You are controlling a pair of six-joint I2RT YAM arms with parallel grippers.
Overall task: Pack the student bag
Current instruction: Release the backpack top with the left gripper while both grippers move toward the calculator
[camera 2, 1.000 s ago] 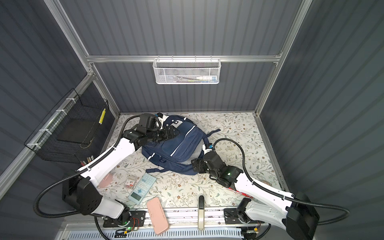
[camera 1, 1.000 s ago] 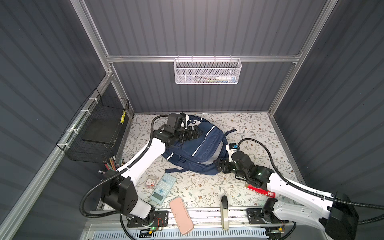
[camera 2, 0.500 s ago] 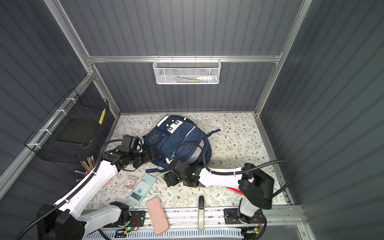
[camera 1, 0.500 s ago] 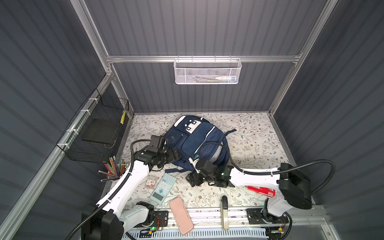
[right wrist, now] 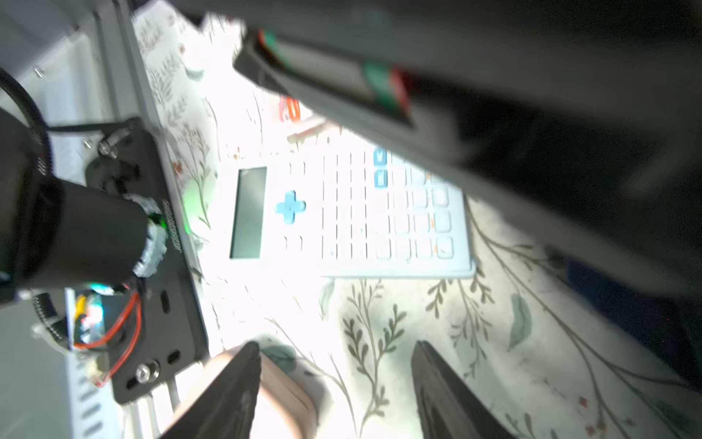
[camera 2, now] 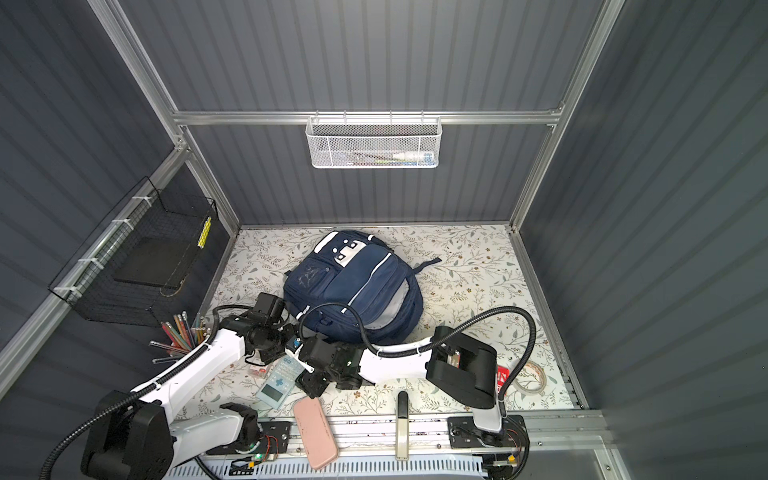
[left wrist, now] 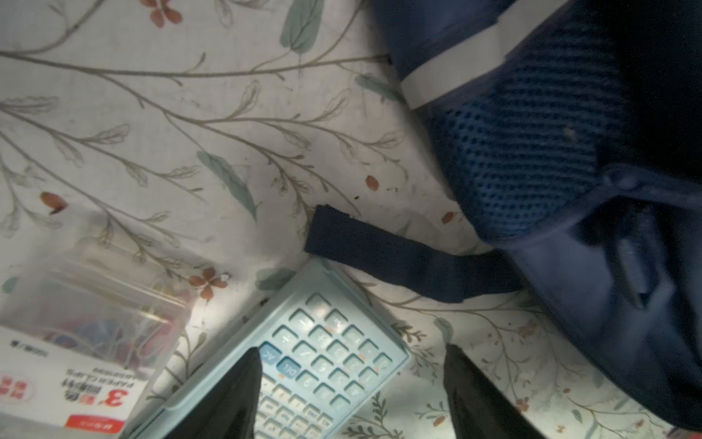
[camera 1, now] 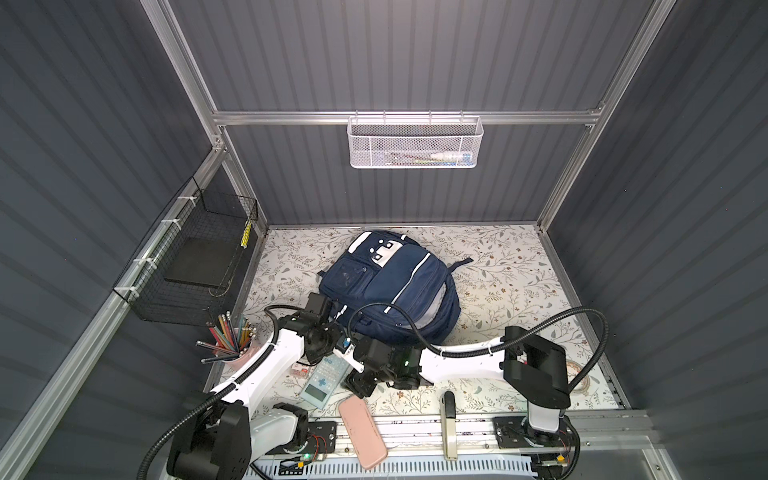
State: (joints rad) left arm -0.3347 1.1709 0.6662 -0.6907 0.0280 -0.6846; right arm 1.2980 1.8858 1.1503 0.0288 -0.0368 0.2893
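The student bag [camera 1: 390, 286] [camera 2: 353, 286], navy with white stripes and patches, lies flat mid-table; the left wrist view shows its mesh side [left wrist: 532, 152] and a loose strap [left wrist: 380, 258]. My left gripper [camera 1: 328, 353] [left wrist: 353, 380] hangs open over the key end of a light blue calculator [camera 1: 324, 378] [left wrist: 323, 353], one finger [left wrist: 243, 395] above the keys. My right gripper [camera 1: 359, 380] [right wrist: 334, 380] stands open just right of the calculator [right wrist: 342, 213], nothing between its fingers, one finger [right wrist: 228, 391] over the corner of a pink case [camera 1: 362, 432] [right wrist: 273, 395].
A paper clip box [left wrist: 87, 342] lies beside the calculator. A pencil cup [camera 1: 232, 340] stands front left. A cream stapler-like tool [camera 1: 448, 428], a red pack [camera 2: 502, 378] and a tape roll [camera 1: 582, 372] lie at the front. A black wire basket [camera 1: 195, 266] and a white mesh basket [camera 1: 415, 143] hang on the walls.
Both arms have swung off the bag toward the front left, meeting over the calculator. Both sets of jaws have narrowed somewhat. The bag lies flatter, uncovered.
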